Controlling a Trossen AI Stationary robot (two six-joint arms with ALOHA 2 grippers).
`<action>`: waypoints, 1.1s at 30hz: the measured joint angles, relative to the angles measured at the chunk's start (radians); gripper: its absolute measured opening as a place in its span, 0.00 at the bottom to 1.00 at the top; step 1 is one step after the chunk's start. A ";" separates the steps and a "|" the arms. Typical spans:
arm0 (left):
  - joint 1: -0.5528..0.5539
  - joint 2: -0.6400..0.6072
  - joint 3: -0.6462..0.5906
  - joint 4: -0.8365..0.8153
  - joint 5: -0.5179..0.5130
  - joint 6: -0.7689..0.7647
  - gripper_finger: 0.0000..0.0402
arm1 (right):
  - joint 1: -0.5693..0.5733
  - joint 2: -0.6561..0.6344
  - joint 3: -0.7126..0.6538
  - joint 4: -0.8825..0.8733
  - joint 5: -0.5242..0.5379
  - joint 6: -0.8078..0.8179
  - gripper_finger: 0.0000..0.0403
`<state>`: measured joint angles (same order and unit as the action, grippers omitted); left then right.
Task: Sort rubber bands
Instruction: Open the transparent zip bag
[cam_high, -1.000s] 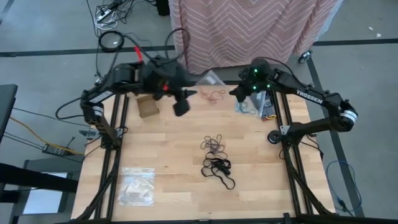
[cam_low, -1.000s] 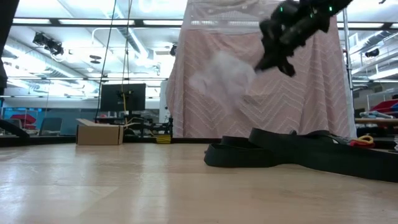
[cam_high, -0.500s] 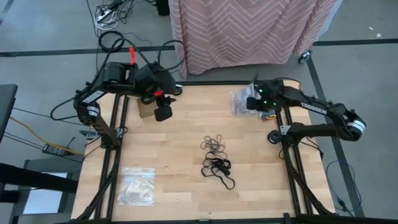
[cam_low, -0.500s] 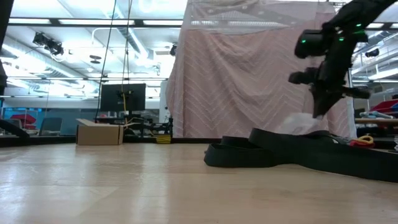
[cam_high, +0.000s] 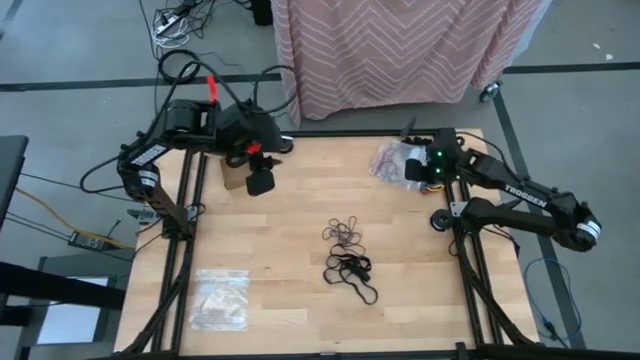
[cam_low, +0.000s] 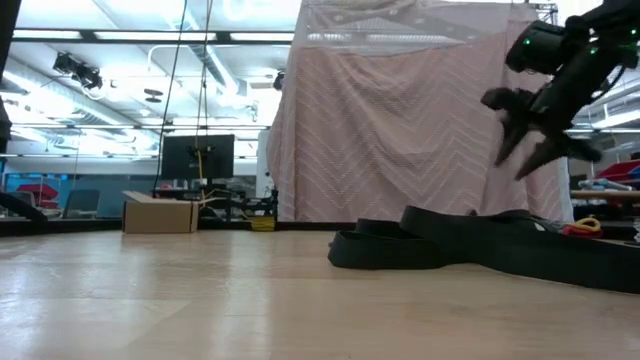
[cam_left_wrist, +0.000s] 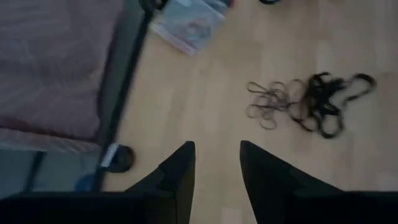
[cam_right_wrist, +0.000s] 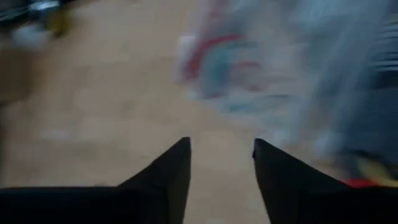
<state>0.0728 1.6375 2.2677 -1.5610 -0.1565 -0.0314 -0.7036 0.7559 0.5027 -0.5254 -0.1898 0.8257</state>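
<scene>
bench (cam_high: 300, 215): rubber bands (cam_high: 348, 258) lying mid-bench | right gripper (cam_high: 410, 170) gaping, empty, beside clear bag (cam_high: 388, 158) | left gripper (cam_high: 260, 183) parted, empty | risk: bag sliding off edge

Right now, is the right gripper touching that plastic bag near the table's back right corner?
Apart. The low view shows the right gripper open in mid-air; the bag lies on the table.

Counted two clear plastic bags: one (cam_high: 221, 299) near the front left corner of the table (cam_high: 300, 220), one (cam_high: 388, 160) with red and blue bands inside at the back right. Counted two heaps of loose rubber bands mid-table, thin brown ones (cam_high: 344, 234) and larger black ones (cam_high: 350, 274); single loops too tangled to number. Saw one brown box (cam_high: 234, 177).
</scene>
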 joint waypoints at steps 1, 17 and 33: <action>-0.014 -0.033 -0.059 -0.008 0.031 -0.009 0.34 | 0.020 0.002 -0.006 0.069 -0.062 -0.026 0.46; -0.316 -0.457 -1.288 0.557 0.421 -0.447 0.34 | 0.552 0.371 0.055 0.800 -0.110 -0.302 0.29; -0.532 -0.368 -1.686 1.039 0.469 -0.605 0.34 | 0.677 0.628 0.285 0.802 -0.093 -0.434 0.29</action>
<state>-0.4591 1.2695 0.5813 -0.5216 0.3130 -0.6366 -0.0270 1.3838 0.7872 0.2770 -0.2829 0.3912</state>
